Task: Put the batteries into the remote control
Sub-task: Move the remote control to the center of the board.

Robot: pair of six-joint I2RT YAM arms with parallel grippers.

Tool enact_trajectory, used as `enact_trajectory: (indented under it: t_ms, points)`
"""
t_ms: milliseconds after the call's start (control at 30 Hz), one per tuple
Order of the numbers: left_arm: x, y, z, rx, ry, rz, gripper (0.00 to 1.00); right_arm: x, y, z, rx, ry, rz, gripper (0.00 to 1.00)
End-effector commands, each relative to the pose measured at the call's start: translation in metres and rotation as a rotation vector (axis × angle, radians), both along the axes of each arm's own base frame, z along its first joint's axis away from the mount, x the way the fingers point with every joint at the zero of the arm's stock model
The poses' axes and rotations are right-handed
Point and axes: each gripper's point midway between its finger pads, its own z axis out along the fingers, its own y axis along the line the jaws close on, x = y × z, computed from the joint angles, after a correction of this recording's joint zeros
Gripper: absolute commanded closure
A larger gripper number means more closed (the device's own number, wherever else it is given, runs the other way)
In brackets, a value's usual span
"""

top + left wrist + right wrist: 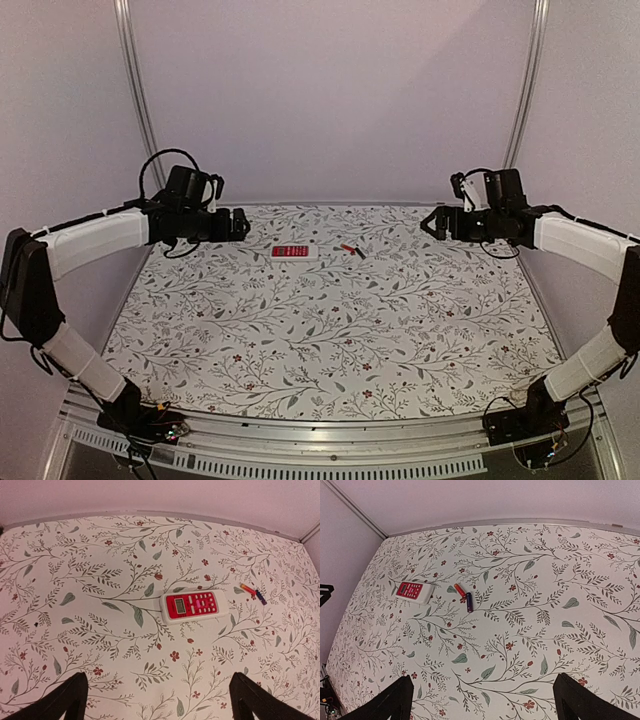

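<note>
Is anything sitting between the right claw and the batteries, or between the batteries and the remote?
Nothing visible. Only bare floral tabletop lies between the open right claw and the batteries, and between them and the remote control, which lies face up and apart from them.

Top view: batteries, near the table's far edge, too small to tell apart. Buttons on remote control a blur, labels unreadable in every view; underside hidden against the table. Wrist views: left gripper fingers cut off by the bottom edge, only dark stubs show. Same for right gripper, fingers cropped low. Elbow of right arm runs off the top view's right edge.
</note>
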Motion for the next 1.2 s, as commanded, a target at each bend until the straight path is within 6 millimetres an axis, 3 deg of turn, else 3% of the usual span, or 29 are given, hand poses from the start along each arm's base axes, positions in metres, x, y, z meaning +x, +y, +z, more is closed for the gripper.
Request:
enact_trajectory:
  t_ms: [0,167,433,700,1067,1167]
  points:
    - [0.007,-0.01,-0.014,0.056,0.026,-0.041,0.01,-0.001,0.007,-0.003,-0.02,0.007,0.044,0.01]
    - [0.026,-0.033,-0.016,0.042,0.029,-0.121,0.0,-0.001,0.012,-0.009,-0.014,0.029,0.07,0.01]
    - [0.076,-0.059,-0.032,0.083,0.061,-0.158,0.0,-0.004,0.01,-0.01,-0.005,0.04,0.081,0.01]
    - [0.116,-0.074,-0.067,0.151,0.092,-0.139,0.01,-0.014,0.013,-0.018,0.018,0.072,0.099,0.01]
    - [0.146,-0.091,-0.126,0.277,0.148,-0.109,0.26,-0.018,0.012,-0.02,0.027,0.086,0.091,0.01]
    - [0.152,-0.098,-0.14,0.268,0.162,-0.123,0.29,-0.019,0.011,-0.019,0.027,0.088,0.089,0.01]
